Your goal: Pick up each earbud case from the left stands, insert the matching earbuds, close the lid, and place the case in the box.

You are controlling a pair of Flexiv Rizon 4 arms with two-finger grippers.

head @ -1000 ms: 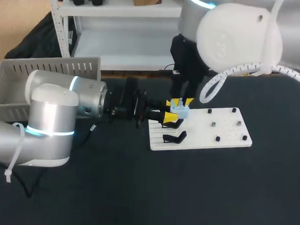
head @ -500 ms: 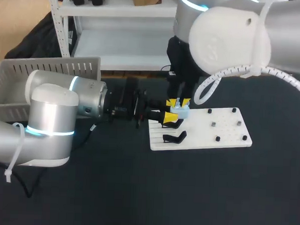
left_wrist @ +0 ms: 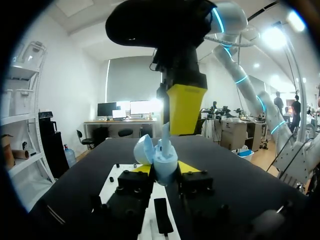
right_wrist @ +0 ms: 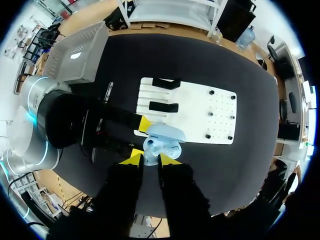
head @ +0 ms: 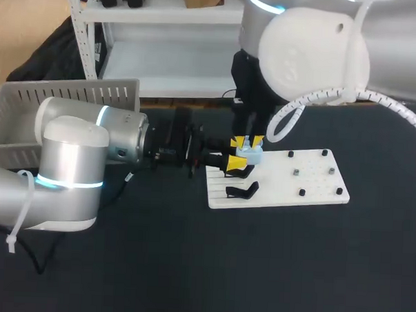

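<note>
A pale blue earbud case with its lid open stands upright between the yellow tips of my left gripper, which is shut on it just above the white board. My right gripper hangs straight over the case, shut on a pale blue earbud whose lower end sits in the case's opening. From the right wrist view, the case lies directly under my right gripper. The left gripper comes in level from the left.
Two black stands sit on the slotted left part of the board, with small pegs on its right part. A grey slatted box stands at the table's far left. Dark table surface lies in front of the board.
The right arm's upper body has swung slightly left. Both grippers and the case stay where they were.
</note>
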